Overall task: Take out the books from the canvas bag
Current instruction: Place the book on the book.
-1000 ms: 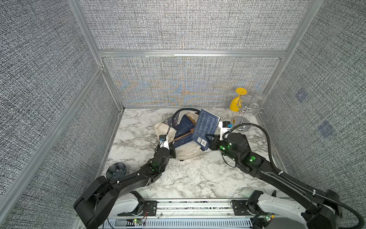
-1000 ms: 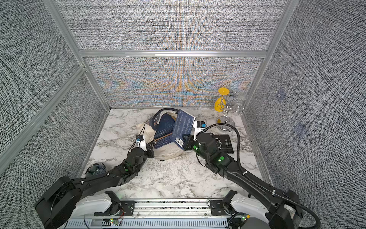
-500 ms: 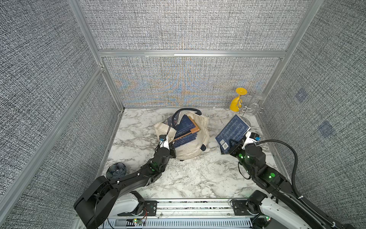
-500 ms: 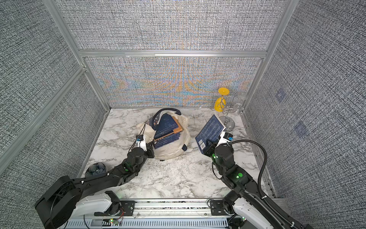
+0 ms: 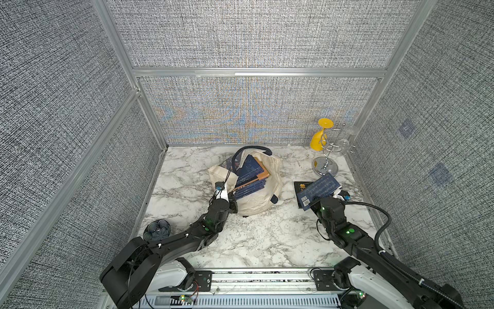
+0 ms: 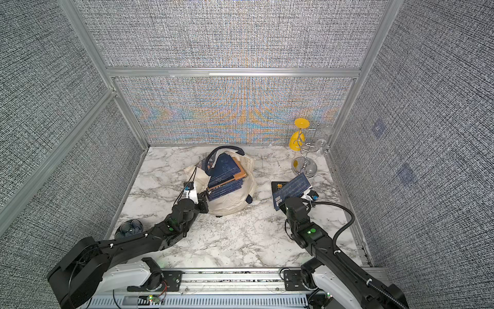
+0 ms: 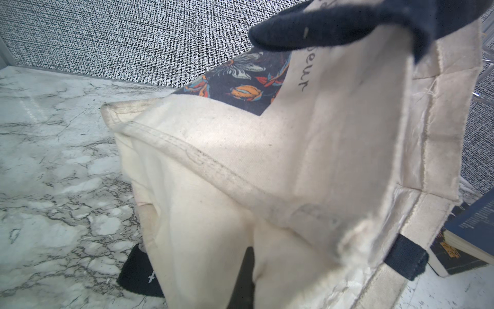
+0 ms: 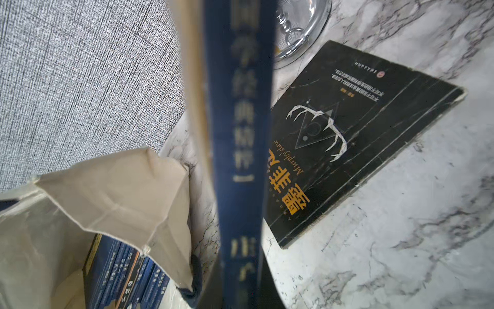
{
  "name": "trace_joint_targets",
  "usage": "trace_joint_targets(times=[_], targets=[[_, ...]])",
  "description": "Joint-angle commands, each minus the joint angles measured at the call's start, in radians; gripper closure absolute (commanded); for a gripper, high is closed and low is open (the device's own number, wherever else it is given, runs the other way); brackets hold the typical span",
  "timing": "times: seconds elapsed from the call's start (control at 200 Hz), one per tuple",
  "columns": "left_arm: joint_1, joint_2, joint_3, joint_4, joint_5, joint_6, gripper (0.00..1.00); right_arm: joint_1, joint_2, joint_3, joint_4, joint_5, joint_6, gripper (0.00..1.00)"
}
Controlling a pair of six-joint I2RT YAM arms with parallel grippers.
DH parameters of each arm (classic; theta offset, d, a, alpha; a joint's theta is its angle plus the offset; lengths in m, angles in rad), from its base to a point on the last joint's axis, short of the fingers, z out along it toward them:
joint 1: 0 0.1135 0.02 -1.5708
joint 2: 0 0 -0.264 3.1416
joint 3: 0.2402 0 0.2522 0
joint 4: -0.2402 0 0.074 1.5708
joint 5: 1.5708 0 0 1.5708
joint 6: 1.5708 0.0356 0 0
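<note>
Several thin dark navy-blue books, some with tan-orange edges, sit fanned in a stack in the open mouth of the cream canvas bag with navy handles. The bag lies slumped on the white marble counter, mid-counter toward the back wall.

The left pincer is clamped tight on the canvas bag's rim, on the side nearest the left arm. The left wrist view shows cream cloth pinched between the black fingers, with the dark floral print panel beyond.

The right pincer is closed on the lower edge of one navy book. It is held tilted with the barcode side up, well apart from the bag on its right. In the right wrist view the spine is edge-on and blurred.

The held book overlaps a black paperback with a yellow title lying flat on the counter; can't tell if they touch.

A chrome wire glass rack stands in the back right corner with a yellow goblet hung upside down on it. A dark blue patterned bowl sits front left beside the left arm.
</note>
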Motion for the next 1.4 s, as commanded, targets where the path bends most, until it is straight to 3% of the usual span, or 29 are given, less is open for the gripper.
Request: trace_joint_targets(times=[0.0, 0.315, 0.515, 0.75, 1.065, 1.396], targets=[[0.0, -0.004, 0.008, 0.01, -0.012, -0.005, 1.0, -0.025, 0.045, -0.023, 0.166, 0.01, 0.088, 1.0], [-0.001, -0.001, 0.012, 0.004, -0.005, -0.009, 1.0, -0.094, 0.295, -0.078, 0.372, -0.004, 0.312, 1.0], [-0.001, 0.003, 0.015, 0.001, -0.003, -0.009, 1.0, -0.114, 0.419, -0.056, 0.337, 0.004, 0.437, 1.0], [-0.001, 0.005, 0.016, 0.0, -0.003, -0.006, 1.0, -0.177, 0.57, -0.02, 0.448, -0.13, 0.422, 1.0], [-0.001, 0.018, 0.024, -0.006, 0.0, -0.005, 1.0, -0.211, 0.556, -0.005, 0.347, -0.204, 0.36, 0.79], [-0.001, 0.03, 0.03, -0.005, 0.001, -0.003, 1.0, -0.227, 0.437, -0.004, 0.181, -0.224, 0.321, 0.41]])
